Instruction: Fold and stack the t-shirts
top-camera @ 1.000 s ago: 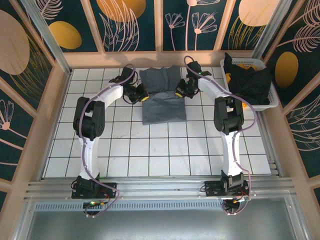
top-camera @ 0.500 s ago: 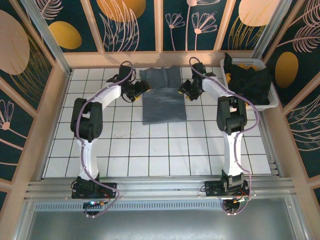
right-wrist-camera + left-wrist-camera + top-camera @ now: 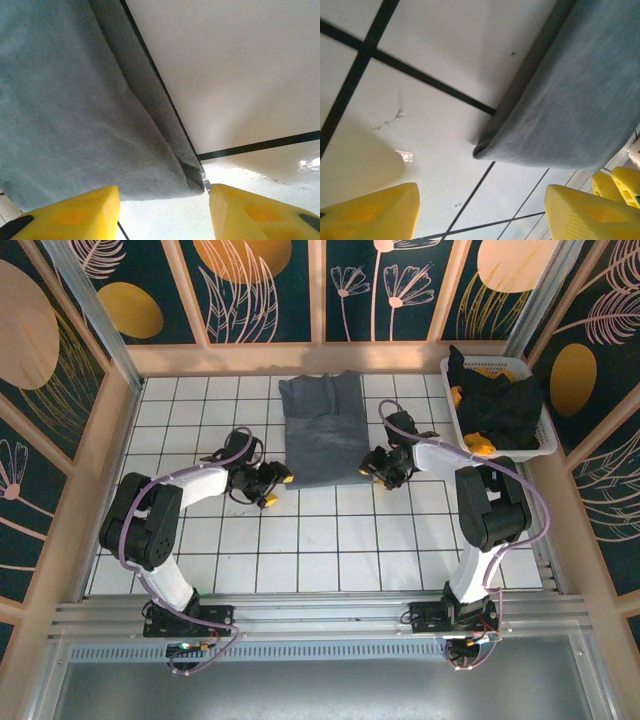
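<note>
1. Your left gripper [image 3: 276, 487] is open and holds nothing. It sits low over the table [image 3: 200, 540], just beside the near left corner of the grey-blue shirt [image 3: 322, 430] and apart from the cloth.
2. Your right gripper [image 3: 372, 473] is also open and empty, just beside the near right corner of the same shirt. In its wrist view that corner lies between the two yellow fingers [image 3: 70, 215], a little ahead of them.
3. The grey-blue shirt lies flat as a long strip in the far middle of the table. Its far end is close to the far edge.
4. The step looks like pinching both near corners and carrying them to the far end.
   - Both wrist views show the near corner doubled over, so get under the whole thickness, not just the top layer.
   - Stay low and slide the lower finger along the table.
   - Close both grippers together and lift evenly, or the fold will skew.
5. Nothing lies between the grippers and the corners. The white basket [image 3: 485, 362] stands at the far right corner and holds the black shirt [image 3: 505, 405] and the orange-yellow shirt [image 3: 480, 445]. Your right elbow is near it, so swing it carefully.
6. The wooden rail [image 3: 320, 355] runs just behind the shirt's far end. Stop the fold short of it.
</note>
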### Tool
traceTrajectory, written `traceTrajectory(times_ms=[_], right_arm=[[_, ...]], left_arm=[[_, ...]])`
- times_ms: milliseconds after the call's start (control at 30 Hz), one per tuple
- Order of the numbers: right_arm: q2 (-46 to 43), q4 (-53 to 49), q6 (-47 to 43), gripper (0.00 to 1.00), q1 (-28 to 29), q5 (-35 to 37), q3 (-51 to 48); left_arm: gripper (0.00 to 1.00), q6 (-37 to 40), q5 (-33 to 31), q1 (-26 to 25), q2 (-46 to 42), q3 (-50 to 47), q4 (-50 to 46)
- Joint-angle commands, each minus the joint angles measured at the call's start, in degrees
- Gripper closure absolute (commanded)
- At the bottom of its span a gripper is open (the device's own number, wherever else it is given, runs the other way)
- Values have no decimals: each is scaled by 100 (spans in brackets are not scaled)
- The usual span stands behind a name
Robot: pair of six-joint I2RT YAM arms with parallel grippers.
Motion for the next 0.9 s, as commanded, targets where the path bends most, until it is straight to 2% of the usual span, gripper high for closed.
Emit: traceTrajectory(times_ms=[0, 133, 300, 433, 567, 600, 767, 867], right_arm=[[173, 316, 82, 49, -8, -121, 13], [393, 362, 100, 52, 2, -261, 138], [558, 398, 246, 61, 3, -370, 211], [615, 408, 318, 80, 8, -357, 236], [489, 386, 331, 99, 3, -212, 194], [430, 375, 331, 100, 3, -153, 178], [19, 301, 295, 100, -2, 41, 130], [-176, 191, 206, 100, 22, -37, 51]], left_arm=[[33, -508, 121, -68, 45, -49, 621], [38, -652, 205, -127, 368, 44, 901], [50, -782, 323, -244, 705, 302, 1126], [67, -718, 254, -254, 861, 569, 1074], [93, -515, 54, -254, 900, 837, 816], [100, -465, 3, -254, 881, 878, 739], [100, -161, -246, -246, 504, 998, 319], [100, -12, -93, -247, 302, 943, 150]])
